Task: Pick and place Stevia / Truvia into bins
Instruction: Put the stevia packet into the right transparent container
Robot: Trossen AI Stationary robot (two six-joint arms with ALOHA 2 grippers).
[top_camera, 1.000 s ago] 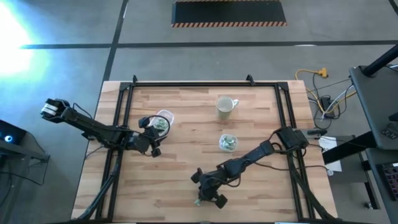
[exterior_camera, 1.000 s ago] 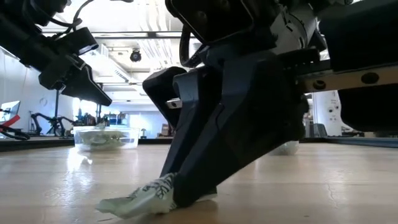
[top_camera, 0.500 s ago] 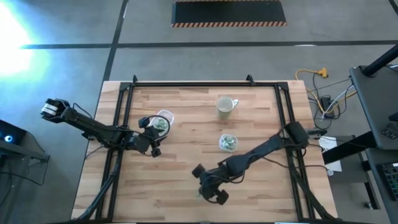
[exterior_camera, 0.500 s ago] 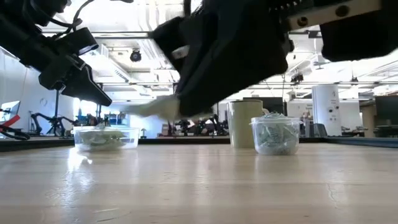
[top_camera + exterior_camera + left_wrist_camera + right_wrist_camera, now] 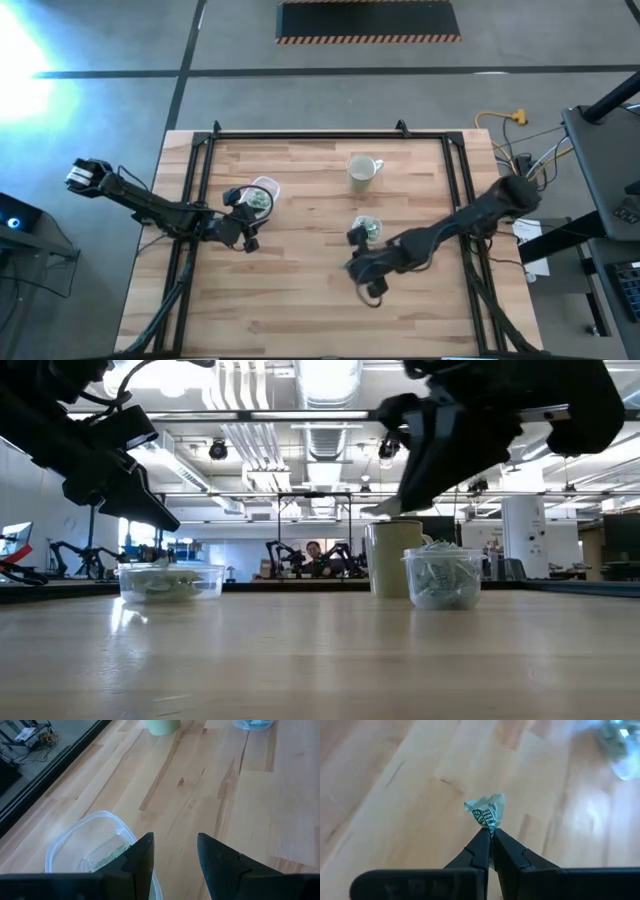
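Note:
My right gripper is shut on one crumpled green-and-white Stevia packet, held up in the air above the table. In the high view it hovers just near of the small clear bin, which holds several packets. The wider clear bin rests on the table's left half, also with packets inside. My left gripper stands open right beside that bin, holding nothing. My right gripper pinches the packet's lower edge between its two fingertips, which slant downward. The rest of the packet sticks out past the tips, crumpled, and is lifted clear of the table.
A pale mug stands beyond the small bin, toward the far edge. A black frame borders the wooden table. Bare wood lies between the two bins and along the near edge.
My right gripper has risen from the table near its front edge and swung toward the far right, up to the small bin, tipping less steeply. The packet, lying on the wood a second ago, has been lifted clear with it.

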